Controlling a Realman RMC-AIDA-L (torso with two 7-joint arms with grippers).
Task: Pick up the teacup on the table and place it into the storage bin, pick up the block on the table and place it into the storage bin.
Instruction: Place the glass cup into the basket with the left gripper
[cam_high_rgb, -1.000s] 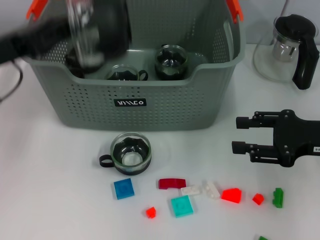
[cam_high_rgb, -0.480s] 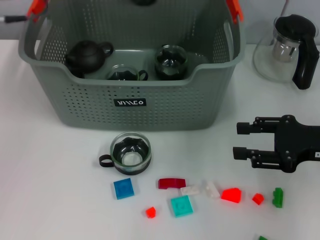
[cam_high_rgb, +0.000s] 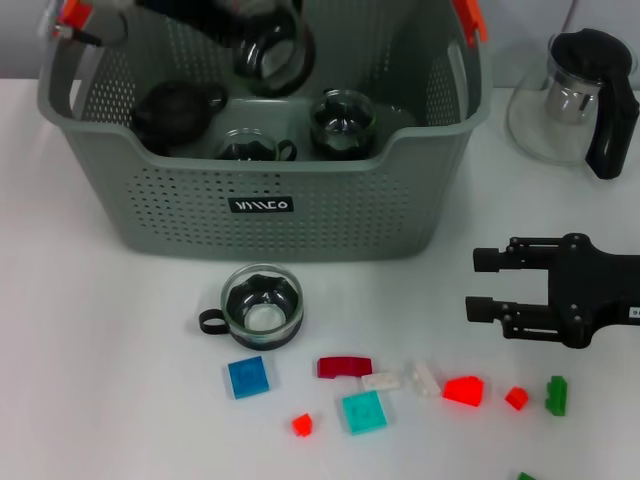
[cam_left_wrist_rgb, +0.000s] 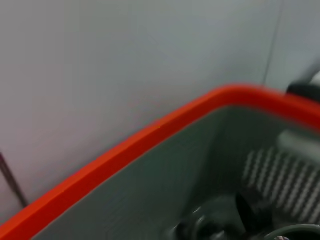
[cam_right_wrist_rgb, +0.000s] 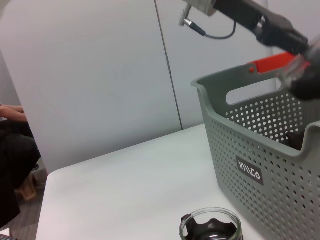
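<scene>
a: white counter (cam_high_rgb: 100, 340) runs under everything, with a pale wall behind. biggest thing on it?

b: the large grey perforated plastic storage bin (cam_high_rgb: 330, 215) with orange handle clips and a small black label, at the far side of the counter. inside it sit a dark round teapot (cam_high_rgb: 175, 110) and two glass teacups with dark inserts (cam_high_rgb: 342, 122).

a: and the arms?

b: the left hand (cam_high_rgb: 272, 48) is above the bin's back left part, blurred, with a glass teacup at it; i cannot tell how its fingers stand. the right hand (cam_high_rgb: 482, 283) rests low over the counter to the right of the bin, its two black fingers spread apart and holding nothing.

a: what else stands out?

b: a clear glass pitcher with a black handle and lid (cam_high_rgb: 580, 100) at the far right, just beside the bin.

a: and the smaller pieces?

b: a glass teacup with a black handle (cam_high_rgb: 260, 307) stands upright on the counter just in front of the bin. nearer still lie scattered blocks: a blue square block (cam_high_rgb: 247, 377), a teal square block (cam_high_rgb: 363, 411), a dark red curved block (cam_high_rgb: 344, 367), two white bits, several small red ones (cam_high_rgb: 463, 390) and two green ones (cam_high_rgb: 556, 394).
</scene>
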